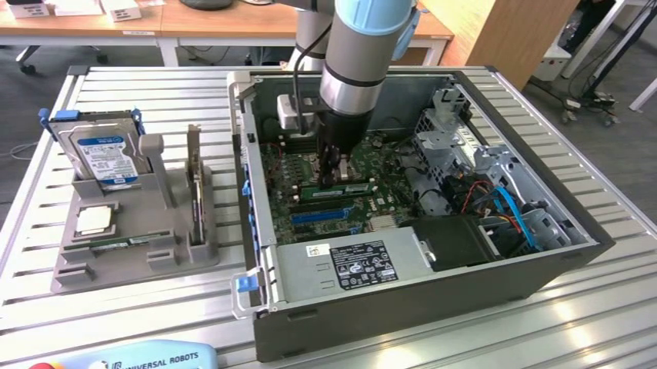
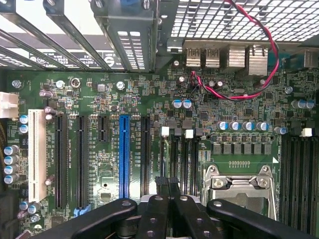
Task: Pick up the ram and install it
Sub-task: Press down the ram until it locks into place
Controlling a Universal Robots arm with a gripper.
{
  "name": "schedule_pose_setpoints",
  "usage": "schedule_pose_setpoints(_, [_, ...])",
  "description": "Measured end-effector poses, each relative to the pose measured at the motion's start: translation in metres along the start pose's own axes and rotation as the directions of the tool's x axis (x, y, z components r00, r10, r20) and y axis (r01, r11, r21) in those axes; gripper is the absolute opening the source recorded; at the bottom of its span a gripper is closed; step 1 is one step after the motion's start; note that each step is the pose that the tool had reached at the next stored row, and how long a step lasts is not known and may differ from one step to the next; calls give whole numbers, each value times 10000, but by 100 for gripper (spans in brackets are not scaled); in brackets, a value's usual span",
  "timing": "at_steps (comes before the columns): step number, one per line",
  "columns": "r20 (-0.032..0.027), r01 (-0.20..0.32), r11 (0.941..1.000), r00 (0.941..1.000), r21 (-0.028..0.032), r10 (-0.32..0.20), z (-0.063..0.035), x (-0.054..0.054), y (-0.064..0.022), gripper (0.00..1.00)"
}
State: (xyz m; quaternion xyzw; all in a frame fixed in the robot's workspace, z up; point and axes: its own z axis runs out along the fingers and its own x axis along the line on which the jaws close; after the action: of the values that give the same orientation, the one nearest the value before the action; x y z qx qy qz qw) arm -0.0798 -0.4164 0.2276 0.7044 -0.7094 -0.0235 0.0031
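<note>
Inside the open computer case [image 1: 575, 254], at about twelve o'clock from the blue slots, the gripper [image 1: 334, 178] stands with fingers pressed together on the ram [image 1: 347, 187], apparently seating it into the motherboard [image 2: 239, 99].

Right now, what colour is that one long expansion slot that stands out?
Blue slot, clearest in the wrist view.
</note>
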Motion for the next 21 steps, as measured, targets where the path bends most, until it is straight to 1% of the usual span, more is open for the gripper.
schedule_pose_setpoints(21, [-4,-1,10000,10000,-4,1,31,1,0,10])
